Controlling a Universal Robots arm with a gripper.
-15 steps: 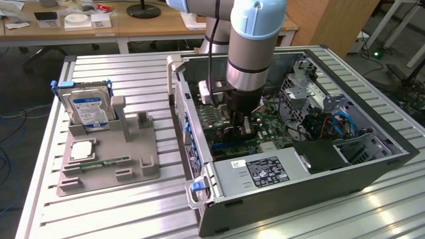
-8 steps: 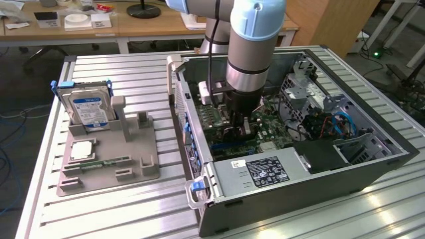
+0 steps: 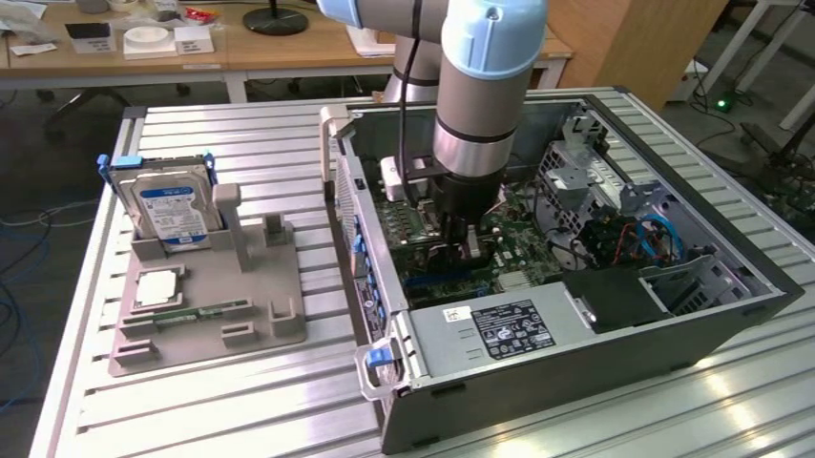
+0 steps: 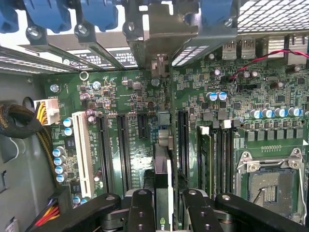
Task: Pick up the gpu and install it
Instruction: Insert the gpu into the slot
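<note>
My gripper [image 4: 163,205] is shut on the gpu [image 4: 163,174], a thin dark card seen edge-on between the two black fingers [image 4: 141,210]. The card stands upright over the green motherboard [image 4: 120,92], among the long black expansion slots [image 4: 183,140]. Its silvery bracket [image 4: 166,34] reaches the rear slot openings of the case under the blue latches [image 4: 48,17]. I cannot tell whether its edge sits in a slot. In the exterior view the gripper [image 3: 465,243] is deep inside the open computer case [image 3: 535,382], low over the board.
A grey holder tray [image 3: 204,305] on the exterior view's left carries the silver hard drive [image 3: 172,205], a memory stick [image 3: 204,311] and a processor chip [image 3: 156,286]. Inside the case are the power supply [image 3: 510,329], drive cages [image 3: 598,172], cable bundles [image 4: 19,121] and the processor socket [image 4: 270,186].
</note>
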